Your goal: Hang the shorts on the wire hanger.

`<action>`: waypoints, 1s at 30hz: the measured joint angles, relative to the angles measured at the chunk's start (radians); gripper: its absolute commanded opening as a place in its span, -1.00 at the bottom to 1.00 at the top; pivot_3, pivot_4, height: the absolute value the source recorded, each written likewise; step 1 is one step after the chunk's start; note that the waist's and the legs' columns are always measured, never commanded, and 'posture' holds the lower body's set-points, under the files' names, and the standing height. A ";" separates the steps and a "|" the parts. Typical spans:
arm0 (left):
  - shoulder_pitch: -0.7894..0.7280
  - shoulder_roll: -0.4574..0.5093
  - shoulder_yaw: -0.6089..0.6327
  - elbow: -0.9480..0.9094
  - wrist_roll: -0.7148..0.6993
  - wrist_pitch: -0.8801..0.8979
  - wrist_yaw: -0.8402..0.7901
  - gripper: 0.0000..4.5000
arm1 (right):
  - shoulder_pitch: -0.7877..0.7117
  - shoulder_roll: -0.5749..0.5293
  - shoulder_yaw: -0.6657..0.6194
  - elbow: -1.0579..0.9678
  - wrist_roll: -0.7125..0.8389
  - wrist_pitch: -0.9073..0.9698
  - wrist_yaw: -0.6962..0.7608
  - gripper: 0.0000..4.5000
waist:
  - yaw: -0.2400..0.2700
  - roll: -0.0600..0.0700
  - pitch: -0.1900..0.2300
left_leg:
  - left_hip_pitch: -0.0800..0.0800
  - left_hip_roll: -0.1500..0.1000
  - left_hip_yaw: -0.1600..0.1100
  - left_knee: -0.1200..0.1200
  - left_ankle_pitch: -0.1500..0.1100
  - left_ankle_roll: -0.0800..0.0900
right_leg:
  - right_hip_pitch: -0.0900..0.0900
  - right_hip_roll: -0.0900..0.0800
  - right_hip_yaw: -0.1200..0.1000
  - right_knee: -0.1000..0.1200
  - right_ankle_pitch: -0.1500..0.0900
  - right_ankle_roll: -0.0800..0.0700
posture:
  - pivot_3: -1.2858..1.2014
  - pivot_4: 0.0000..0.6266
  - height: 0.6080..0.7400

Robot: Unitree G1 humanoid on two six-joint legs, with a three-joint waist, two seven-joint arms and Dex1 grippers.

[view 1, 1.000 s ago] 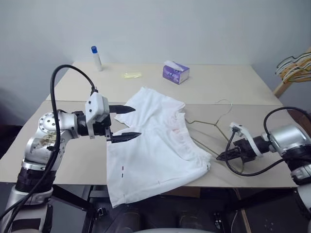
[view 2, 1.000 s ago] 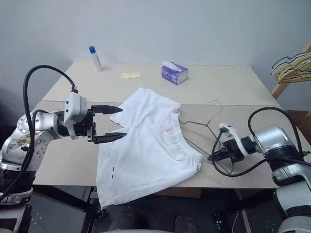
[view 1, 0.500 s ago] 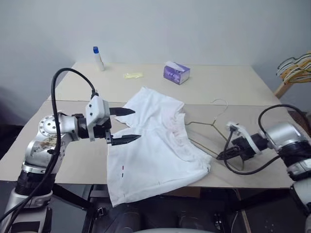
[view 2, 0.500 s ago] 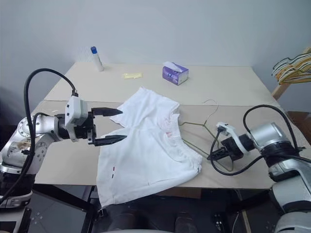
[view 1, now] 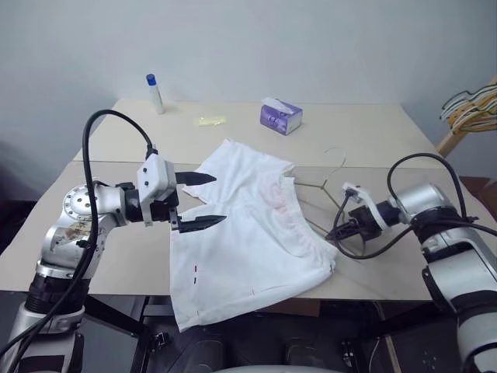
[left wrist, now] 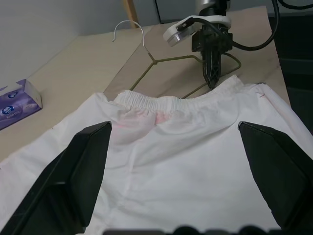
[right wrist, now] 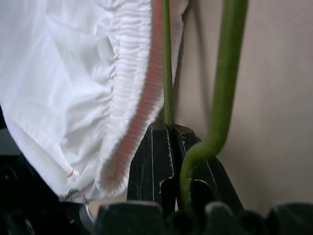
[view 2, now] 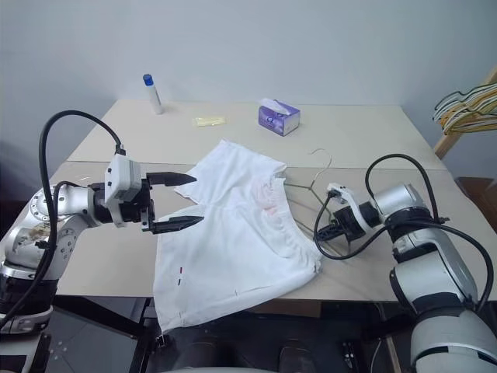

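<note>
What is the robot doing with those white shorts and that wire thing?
The robot is getting ready to hang the shorts, which lie spread on the table. Its right gripper is shut on the wire hanger, holding one corner of it right beside the shorts' waistband. Its left gripper hovers open over the other side of the shorts, holding nothing. The shorts are not on the hanger yet.
</note>
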 measured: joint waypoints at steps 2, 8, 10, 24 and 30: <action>0.000 -0.002 0.000 -0.001 0.000 0.000 0.003 0.99 | -0.007 0.005 -0.060 0.009 0.001 -0.001 -0.051 -1.00 | 0.000 0.000 0.000 | -0.001 0.000 -0.001 0.000 0.000 0.000 | -0.001 0.000 0.000 0.000 0.000 0.000 | 0.15 -1.00 1.00; -0.006 -0.002 -0.003 0.008 0.002 -0.013 0.000 0.99 | 0.040 -0.089 -0.186 -0.192 0.001 -0.002 -0.158 -1.00 | 0.007 0.000 0.000 | -0.002 0.000 -0.002 0.000 0.000 0.000 | -0.001 -0.001 -0.001 0.000 0.000 0.000 | 0.11 -1.00 1.00; -0.025 -0.005 -0.007 0.030 0.007 -0.021 -0.006 0.99 | 0.105 -0.120 -0.224 -0.346 -0.004 -0.022 -0.224 -1.00 | 0.008 0.000 0.000 | -0.002 0.000 -0.002 0.000 0.000 0.000 | -0.001 -0.001 -0.001 -0.001 0.000 0.000 | 0.10 -1.00 1.00; -0.326 -0.015 -0.035 0.378 0.120 -0.247 -0.105 0.99 | 0.423 -0.196 -0.201 -1.247 -0.136 -0.161 -0.476 -1.00 | -0.040 0.000 0.000 | -0.004 0.000 0.004 0.001 0.000 0.000 | -0.001 0.000 -0.002 -0.002 0.000 0.000 | 0.03 -1.00 1.00; -0.409 -0.030 -0.073 0.502 0.168 -0.378 -0.211 0.99 | 0.427 -0.230 -0.149 -1.339 -0.135 -0.109 -0.445 -1.00 | -0.052 0.000 0.000 | -0.003 0.000 0.004 0.001 0.000 0.000 | 0.000 0.000 -0.002 -0.002 0.000 0.000 | 0.01 -1.00 1.00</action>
